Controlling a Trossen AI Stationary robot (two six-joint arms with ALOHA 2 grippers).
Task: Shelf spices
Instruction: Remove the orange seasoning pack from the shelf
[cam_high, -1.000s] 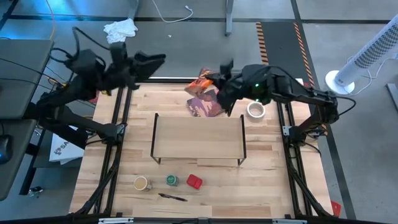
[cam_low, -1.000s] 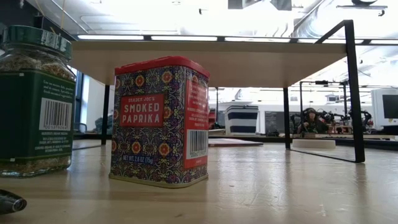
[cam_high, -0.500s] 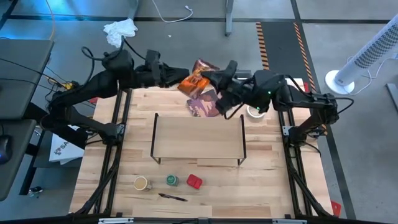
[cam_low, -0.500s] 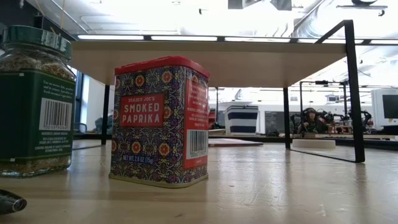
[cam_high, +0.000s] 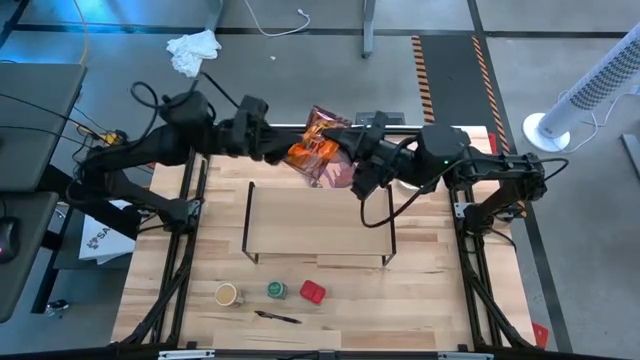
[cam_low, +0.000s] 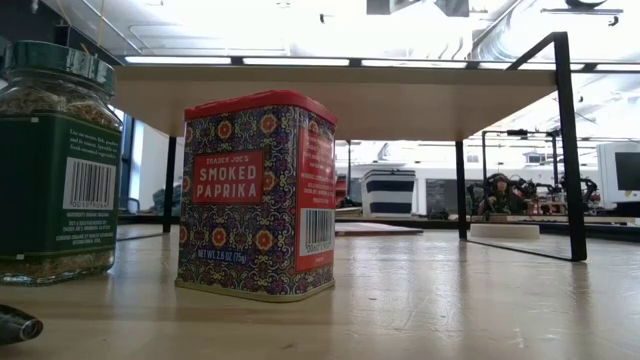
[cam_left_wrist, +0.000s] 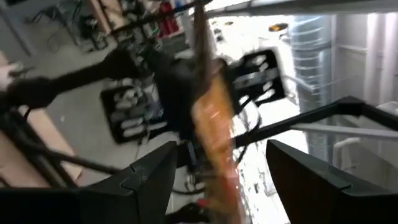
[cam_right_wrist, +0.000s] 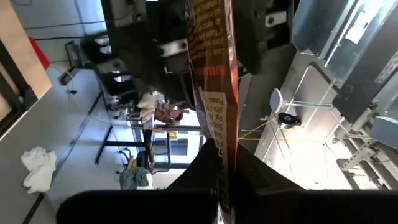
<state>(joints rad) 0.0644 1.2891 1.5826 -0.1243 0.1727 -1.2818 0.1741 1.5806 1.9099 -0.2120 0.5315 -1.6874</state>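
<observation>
The flat brown-orange packet (cam_high: 315, 142) is in the air above the table's far edge, shut in my right gripper (cam_high: 347, 152) (cam_right_wrist: 227, 158). My left gripper (cam_high: 288, 150) (cam_left_wrist: 214, 177) is open at the packet's left side. Its fingers stand on either side of the packet (cam_left_wrist: 211, 124), which shows edge-on, with gaps to both. The shelf (cam_high: 320, 215) (cam_low: 340, 95) stands mid-table on its black legs. Near the front edge stand the tan-topped jar (cam_high: 227, 294), the green-lidded jar (cam_high: 276, 290) (cam_low: 55, 160) and the red tin (cam_high: 312, 291) (cam_low: 255, 195). My right gripper pinches the packet's right-hand end (cam_right_wrist: 222, 140) between its two fingers, coming about level from the table's right. The packet is lifted clear of the table and sticks out leftward from the fingers, edge-on in the right wrist view.
The dark reddish printed card (cam_high: 335, 176) lies under the packet, behind the shelf. The white tape roll (cam_high: 408, 183) is half hidden by my right arm. A dark pen (cam_high: 278, 317) lies at the near edge. The shelf top is bare.
My left arm swung from the table's far left corner toward the right, and its gripper now stands around the packet's left side. My right gripper lifted the packet a little higher. The jars and the tin kept still.
</observation>
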